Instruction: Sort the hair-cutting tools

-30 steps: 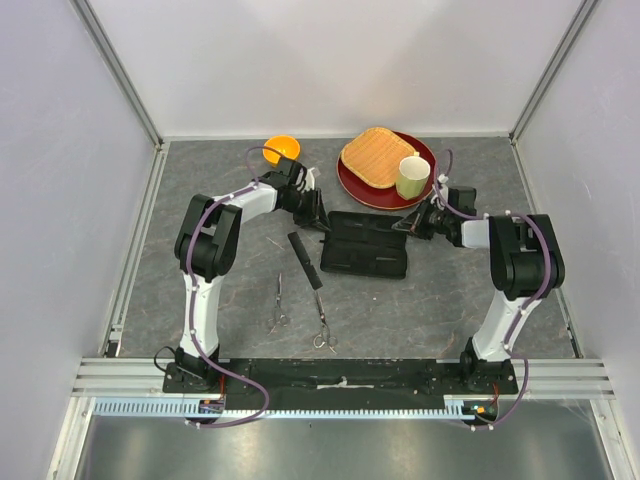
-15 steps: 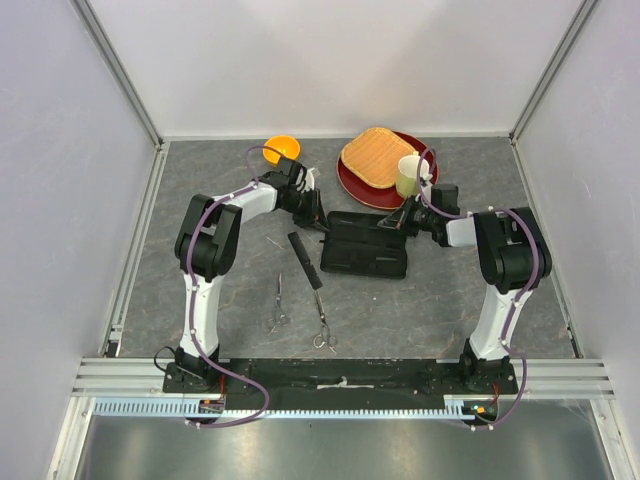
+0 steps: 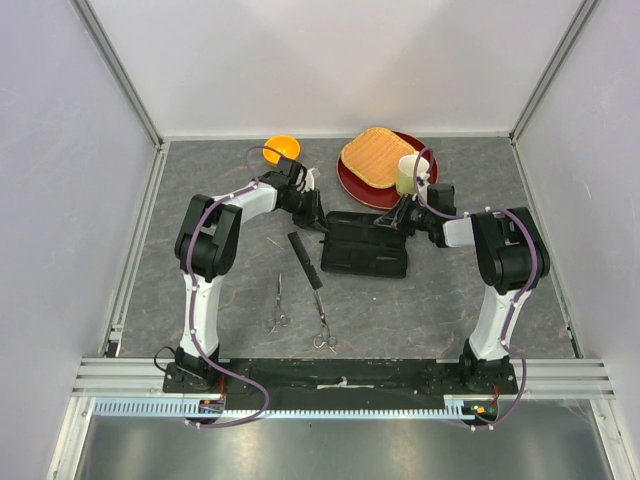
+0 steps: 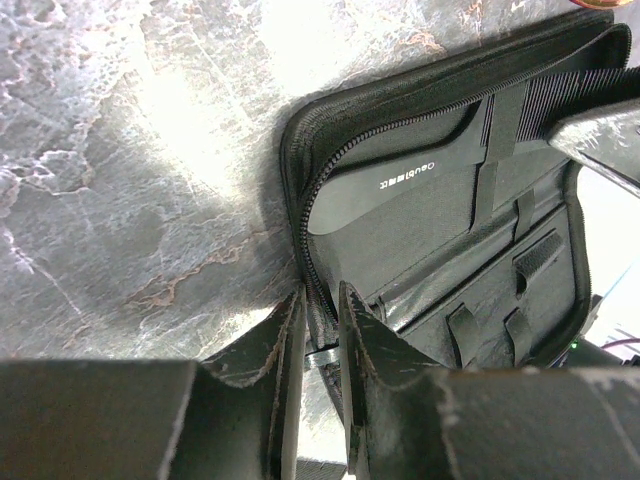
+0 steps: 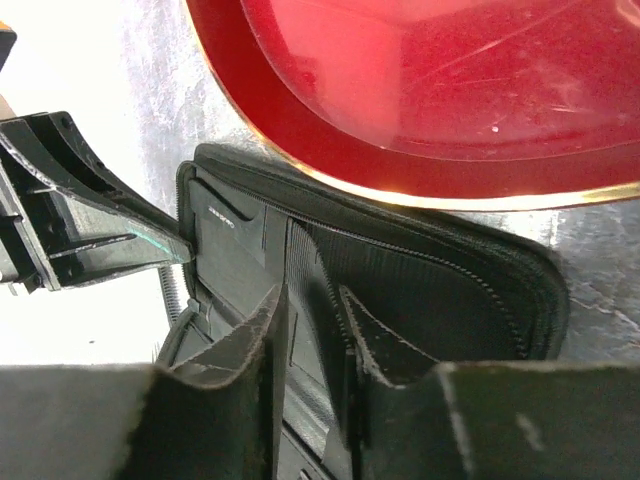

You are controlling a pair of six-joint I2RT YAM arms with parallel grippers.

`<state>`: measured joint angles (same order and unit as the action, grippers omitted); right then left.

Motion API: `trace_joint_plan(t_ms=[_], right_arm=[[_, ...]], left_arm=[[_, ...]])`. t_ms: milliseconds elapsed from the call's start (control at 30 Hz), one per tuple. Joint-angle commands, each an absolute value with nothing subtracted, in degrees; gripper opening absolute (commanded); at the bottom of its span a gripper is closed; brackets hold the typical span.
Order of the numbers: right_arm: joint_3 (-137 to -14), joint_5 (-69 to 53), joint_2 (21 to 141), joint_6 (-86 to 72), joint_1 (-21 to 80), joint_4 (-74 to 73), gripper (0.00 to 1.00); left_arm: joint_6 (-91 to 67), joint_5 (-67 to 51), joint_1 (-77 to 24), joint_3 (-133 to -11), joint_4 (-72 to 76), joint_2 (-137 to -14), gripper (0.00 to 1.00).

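From above, two slim silver metal scissors, a left pair (image 3: pixel 279 305) and a right pair (image 3: pixel 322 327), lie on the grey table (image 3: pixel 450 300) below a long straight black comb (image 3: pixel 305 260). Beside it a black rectangular fabric zip case (image 3: pixel 365 258) lies open, with the left gripper (image 3: pixel 320 220) and right gripper (image 3: pixel 397 222) at its ends.

Left wrist: narrow jaws pinch the case's zip rim. A shorter black handled comb (image 4: pixel 400 185) sits strapped inside, its teeth partly hidden.

Right wrist: jaws slightly parted over the lining, clamping nothing. A red plate (image 5: pixel 420 90) is cut off.

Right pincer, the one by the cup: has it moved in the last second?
Yes. The right pincer slid left and back toward the red plate, ending over the black case.
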<state>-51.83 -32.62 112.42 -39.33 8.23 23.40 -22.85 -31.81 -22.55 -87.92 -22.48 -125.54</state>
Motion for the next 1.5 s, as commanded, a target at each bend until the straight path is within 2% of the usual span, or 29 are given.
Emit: trace_joint_plan(t_ms=[0, 33, 133, 300, 633, 800, 1033, 1300, 1467], right_arm=[[-51.3, -24.1, 112.5, -34.3, 9.8, 16.3, 0.39], [-51.3, -23.4, 112.2, -33.8, 9.8, 15.7, 0.48], [-51.7, -20.3, 110.8, -31.9, 9.8, 12.9, 0.6], [-51.8, -17.7, 109.4, -30.0, 9.4, 10.2, 0.64], [-53.1, -16.1, 107.3, -28.7, 8.5, 3.8, 0.9], [-54.1, -13.9, 106.1, -29.4, 8.4, 0.3, 0.98], [-58.3, -8.3, 105.0, -29.4, 8.4, -10.6, 0.98], [-60.9, -3.2, 98.4, -28.6, 8.4, -17.5, 0.96], [-62.5, -3.8, 91.9, -26.8, 8.5, -18.3, 0.96]], left_arm=[[-21.1, -30.9, -23.6, -89.1, -25.3, -126.7, 0.26], [-21.2, -30.5, -23.6, -89.0, -25.5, -126.7, 0.26], [-21.2, -29.4, -23.6, -89.1, -26.1, -126.8, 0.25], [-21.3, -28.1, -23.6, -89.0, -26.7, -126.8, 0.25], [-22.3, -26.5, -23.6, -89.1, -27.3, -127.2, 0.25], [-22.3, -26.4, -23.7, -88.9, -27.2, -127.4, 0.25], [-22.6, -26.5, -23.8, -88.9, -27.3, -127.4, 0.25], [-22.7, -26.3, -23.9, -88.9, -27.2, -126.4, 0.25], [-22.8, -24.3, -23.9, -88.6, -26.4, -122.8, 0.32]])
